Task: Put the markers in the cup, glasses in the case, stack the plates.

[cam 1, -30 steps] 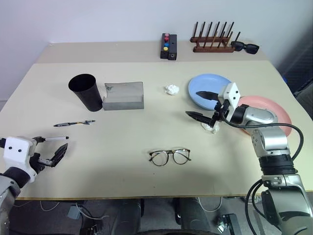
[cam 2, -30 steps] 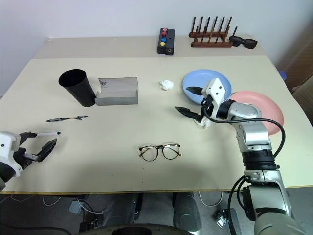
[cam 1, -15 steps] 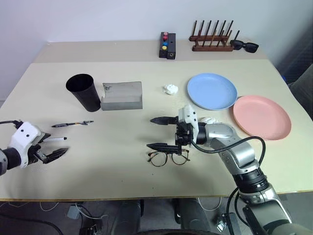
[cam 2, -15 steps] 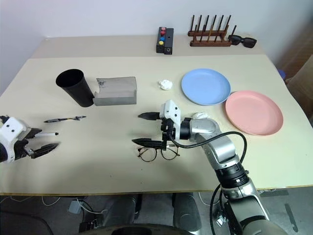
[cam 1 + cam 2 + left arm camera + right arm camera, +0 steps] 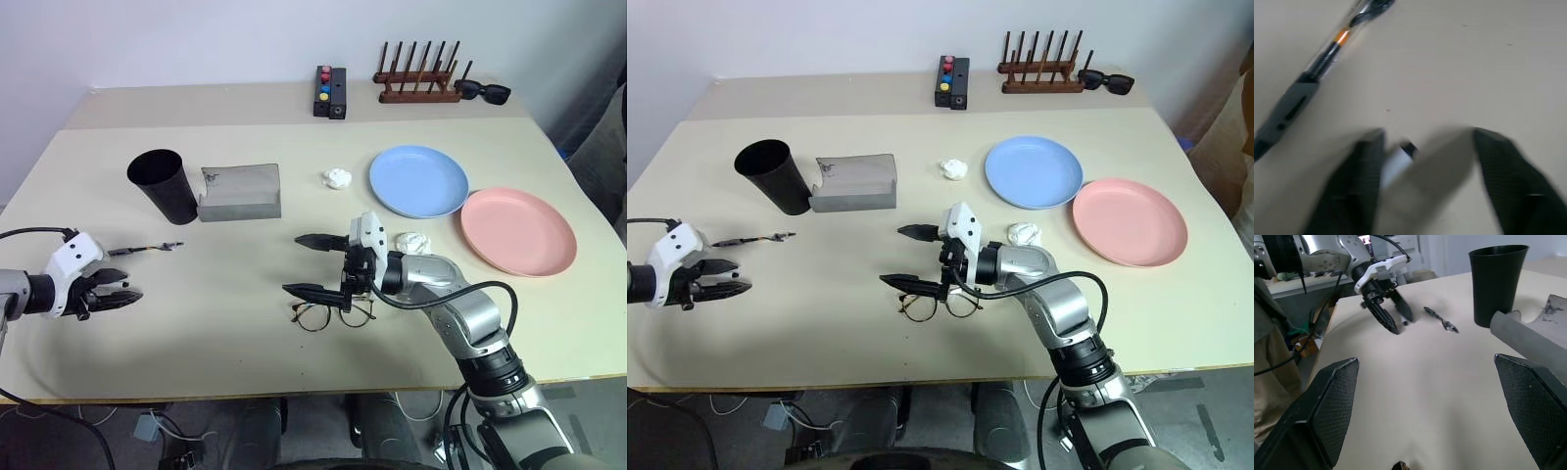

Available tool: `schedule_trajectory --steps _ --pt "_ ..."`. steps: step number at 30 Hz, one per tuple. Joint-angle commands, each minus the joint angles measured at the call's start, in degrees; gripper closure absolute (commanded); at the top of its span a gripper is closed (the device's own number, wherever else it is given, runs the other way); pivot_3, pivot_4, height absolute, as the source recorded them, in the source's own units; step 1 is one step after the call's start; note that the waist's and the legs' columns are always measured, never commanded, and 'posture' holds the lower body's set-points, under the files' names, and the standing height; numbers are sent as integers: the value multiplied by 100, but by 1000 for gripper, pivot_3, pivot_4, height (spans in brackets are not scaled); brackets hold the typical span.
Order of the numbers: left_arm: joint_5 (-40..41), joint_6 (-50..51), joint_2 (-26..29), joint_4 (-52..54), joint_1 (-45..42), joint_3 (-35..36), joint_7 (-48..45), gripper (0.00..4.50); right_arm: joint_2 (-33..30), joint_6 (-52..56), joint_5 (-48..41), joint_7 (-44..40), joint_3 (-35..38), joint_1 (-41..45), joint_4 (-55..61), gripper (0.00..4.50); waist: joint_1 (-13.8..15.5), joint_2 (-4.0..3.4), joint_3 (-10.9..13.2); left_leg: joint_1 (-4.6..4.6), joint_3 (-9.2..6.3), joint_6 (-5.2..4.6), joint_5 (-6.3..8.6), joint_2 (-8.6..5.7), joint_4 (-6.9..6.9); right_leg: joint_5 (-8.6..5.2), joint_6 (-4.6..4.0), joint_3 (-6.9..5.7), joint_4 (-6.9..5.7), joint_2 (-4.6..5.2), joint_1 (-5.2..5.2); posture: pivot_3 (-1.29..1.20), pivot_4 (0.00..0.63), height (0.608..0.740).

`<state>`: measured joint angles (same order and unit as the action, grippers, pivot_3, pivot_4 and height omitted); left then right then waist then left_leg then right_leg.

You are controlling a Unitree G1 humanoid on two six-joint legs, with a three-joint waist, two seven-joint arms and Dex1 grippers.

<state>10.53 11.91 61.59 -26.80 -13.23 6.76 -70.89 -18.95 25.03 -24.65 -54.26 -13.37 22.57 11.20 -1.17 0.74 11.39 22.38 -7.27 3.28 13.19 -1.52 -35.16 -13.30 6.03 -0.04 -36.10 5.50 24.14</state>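
Head view: cup (image 5: pixel 161 183) sits at the table's (image 5: pixel 235 323) left, with the grey case (image 5: pixel 241 192) just beside it. The dark marker (image 5: pixel 147 249) lies in front of the cup. Glasses (image 5: pixel 333 313) rest near the front edge, right under the right gripper (image 5: pixel 310 264) – its jaws spread wide, gripping nothing. Blue plate (image 5: pixel 419 181) and pink plate (image 5: pixel 517 231) lie side by side, not stacked.

Left wrist view: the left gripper (image 5: pixel 1425 147) straddles the white marker (image 5: pixel 1396 164) – one finger touches it, the other stands clear, so no clamp yet.

Right wrist view: fingers (image 5: pixel 1327 406) wide apart, cup (image 5: pixel 1497 281) and left gripper (image 5: pixel 1393 318) across the table.
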Motion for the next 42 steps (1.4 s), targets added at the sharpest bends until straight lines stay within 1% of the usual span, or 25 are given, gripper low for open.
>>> schedule_trajectory --steps 1,2,3,6,12,14,17,18,19,20,23,26,31,35,38,41,42 --pt "-132 4 85 -86 26 -72 -35 3863 76 -87 -105 58 57 9 270 0 -6 0 0 0 0 0 0 4 0 -1 -2 0 -2 -4 3 0 150 739" --pt "-121 2 74 -64 38 -61 -18 4337 76 -93 -107 62 53 14 261 0 -8 0 0 0 1 0 0 8 0 -1 -3 0 -3 -8 5 0 150 739" --pt "-115 -13 59 -16 74 -46 17 4426 76 -102 -110 59 51 26 239 0 -8 0 0 0 2 0 0 11 0 3 -9 1 -4 -10 7 0 150 739" --pt "-51 8 21 169 182 43 120 4426 84 -146 -98 27 42 92 131 0 -2 0 0 1 3 0 0 12 1 8 -16 1 -3 -12 8 0 150 739" --pt "229 199 23 933 417 416 265 4426 151 -230 -56 -45 6 252 -93 0 -3 1 1 3 5 0 0 14 1 8 -17 2 -3 -13 11 0 150 739" --pt "209 114 59 1157 438 493 377 4426 181 -269 -33 -61 -16 290 -176 0 4 2 1 4 5 0 0 14 1 8 -17 2 -2 -13 12 0 150 739" --pt "198 174 232 1285 395 541 343 3627 227 -316 -15 -105 -61 321 -267 0 1 3 1 6 5 1 -1 14 0 8 -18 2 -2 -13 13 0 150 739" --pt "177 175 279 1314 412 546 325 3181 233 -321 -13 -112 -68 322 -273 0 0 3 1 6 5 1 -1 15 1 8 -18 2 -2 -14 14 0 150 739" --pt "100 80 354 1289 424 541 323 2570 243 -330 -6 -113 -78 328 -289 0 -1 3 1 6 5 1 -1 15 1 8 -18 2 -1 -14 14 0 150 739" --pt "49 6 407 1267 432 535 326 2115 252 -337 0 -115 -84 333 -302 0 -4 3 1 7 5 1 -1 15 1 8 -17 2 -2 -14 15 0 150 739" --pt "-147 -348 710 859 417 376 80 637 267 -332 17 -122 -97 346 -351 0 -21 3 1 7 8 1 -1 19 2 8 -18 2 -2 -17 17 0 150 739" --pt "-311 -590 889 453 309 169 -190 637 270 -312 28 -121 -93 341 -352 0 -26 2 2 7 11 1 -1 26 3 8 -24 3 -2 -26 20 0 150 739" --pt "-730 -954 875 -304 -183 -367 -451 637 278 -281 32 -93 -86 296 -322 0 2 3 1 7 12 1 -1 31 1 9 -28 4 -3 -33 20 0 150 739" --pt "-1220 -1335 679 -940 -706 -917 -432 637 287 -295 38 -44 -69 237 -302 0 16 3 1 8 12 1 -1 32 1 18 -13 5 -3 -36 20 0 150 739" --pt "-1359 -1441 489 -1324 -1083 -1088 -438 637 300 -313 49 -16 -71 221 -299 0 23 -2 0 5 13 0 -2 32 0 19 -12 7 -9 -38 19 0 150 739" --pt "-1402 -1509 325 -1540 -1325 -1139 -446 1372 309 -329 53 18 -64 204 -297 0 34 -19 -9 1 13 -1 -2 32 -2 19 -11 8 -15 -38 18 0 150 739" --pt "-1393 -1520 291 -1534 -1340 -1141 -490 1904 306 -333 51 25 -57 192 -286 0 36 -23 -12 0 13 -1 -3 32 -2 18 -9 8 -16 -38 17 0 150 739"
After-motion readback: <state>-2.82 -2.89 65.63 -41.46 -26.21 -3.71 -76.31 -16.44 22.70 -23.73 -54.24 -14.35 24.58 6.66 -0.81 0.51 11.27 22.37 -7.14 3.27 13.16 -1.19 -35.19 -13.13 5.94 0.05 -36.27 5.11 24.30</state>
